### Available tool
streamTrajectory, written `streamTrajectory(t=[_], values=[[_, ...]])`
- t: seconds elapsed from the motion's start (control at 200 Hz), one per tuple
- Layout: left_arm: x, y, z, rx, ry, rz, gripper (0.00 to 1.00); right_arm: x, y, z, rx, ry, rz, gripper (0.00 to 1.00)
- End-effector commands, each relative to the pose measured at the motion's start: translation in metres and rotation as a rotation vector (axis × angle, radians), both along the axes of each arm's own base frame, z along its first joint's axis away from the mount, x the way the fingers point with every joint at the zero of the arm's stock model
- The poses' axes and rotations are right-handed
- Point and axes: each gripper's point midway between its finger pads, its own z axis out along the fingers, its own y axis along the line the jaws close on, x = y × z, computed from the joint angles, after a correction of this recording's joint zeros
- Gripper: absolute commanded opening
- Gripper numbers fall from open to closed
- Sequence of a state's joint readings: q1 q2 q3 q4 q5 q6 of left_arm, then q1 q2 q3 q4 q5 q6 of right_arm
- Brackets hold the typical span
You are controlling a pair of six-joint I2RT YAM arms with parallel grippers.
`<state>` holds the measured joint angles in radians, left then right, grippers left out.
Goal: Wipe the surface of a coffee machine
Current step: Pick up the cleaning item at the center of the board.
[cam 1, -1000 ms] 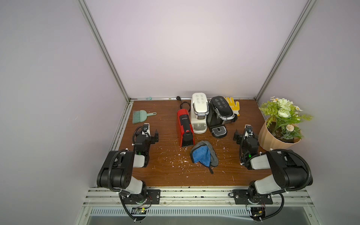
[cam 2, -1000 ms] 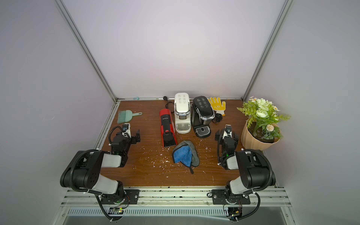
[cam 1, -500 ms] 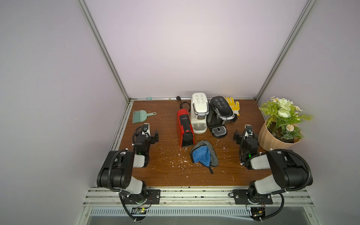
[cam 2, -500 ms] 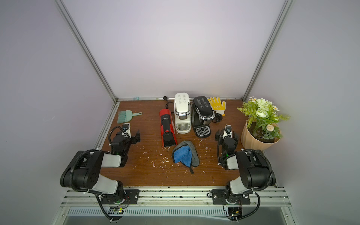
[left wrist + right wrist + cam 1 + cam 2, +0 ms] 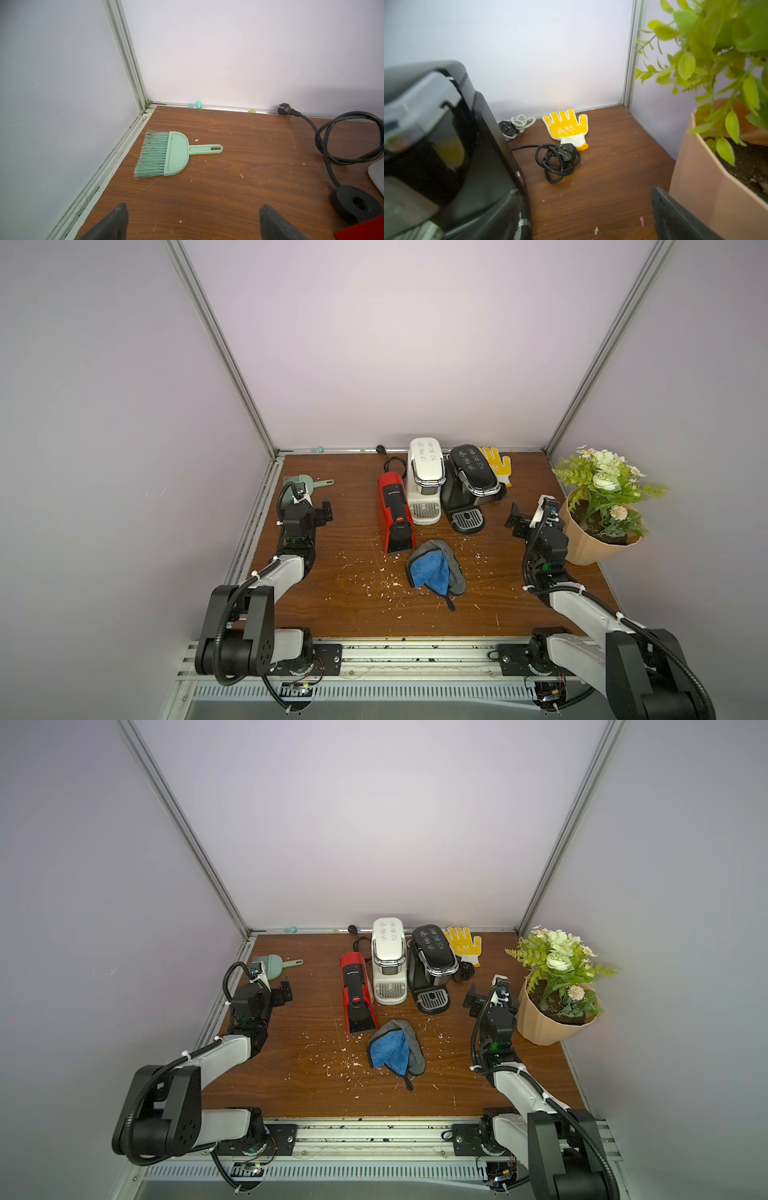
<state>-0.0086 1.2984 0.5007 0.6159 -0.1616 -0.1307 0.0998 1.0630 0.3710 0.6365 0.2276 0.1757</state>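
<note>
Wood-grain counter [image 5: 345,605] fills the floor of a pale-walled booth, and near its middle lies the cloth [image 5: 432,572], blue folded inside grey, flat and untouched among white crumbs. Taking that cloth as the marker: three coffee machines stand in a row on its far side, toward the back wall. The red coffee machine [image 5: 395,510] lies nearest, its front end just beside the cloth's far edge. The white coffee machine [image 5: 424,472] and the black coffee machine [image 5: 471,477] stand a little farther back.

Neither arm holds anything. The left hand [image 5: 194,223] is spread wide, with bare wood showing between its fingers; it sits to the left of the cloth and farther back, facing a green brush [image 5: 166,154]. The right hand [image 5: 492,1004] is also spread, as far as its wrist view shows. It sits to the right of the cloth and farther back, between the black machine and a potted plant [image 5: 598,522].

Both hands point toward the back wall, so the cloth lies behind and inward of each. Wiping has not begun, and fetching the cloth looks like the first step. The right hand seems slightly the nearer of the two, though the margin is small. The cloth's long axis runs roughly from the red machine's front toward the arm bases, ending in a small dark loop on the near side. A hand coming down across that axis should gather both layers.
</note>
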Motion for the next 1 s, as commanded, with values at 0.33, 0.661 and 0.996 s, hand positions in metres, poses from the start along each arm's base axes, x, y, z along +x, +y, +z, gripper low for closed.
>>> streamTrajectory(t=[0.33,0.661,0.996], values=[[-0.038,-0.027,-0.041,-0.373,0.142,-0.071,0.99,-0.081,0.135,-0.068,0.364,0.541,0.568,0.98],[-0.069,-0.054,-0.060,-0.413,0.162,-0.105,0.99,-0.133,0.181,-0.081,0.683,0.575,0.606,0.99],[-0.076,-0.061,-0.058,-0.395,0.155,-0.151,0.99,-0.108,0.237,-0.102,0.510,0.729,0.539,0.99]])
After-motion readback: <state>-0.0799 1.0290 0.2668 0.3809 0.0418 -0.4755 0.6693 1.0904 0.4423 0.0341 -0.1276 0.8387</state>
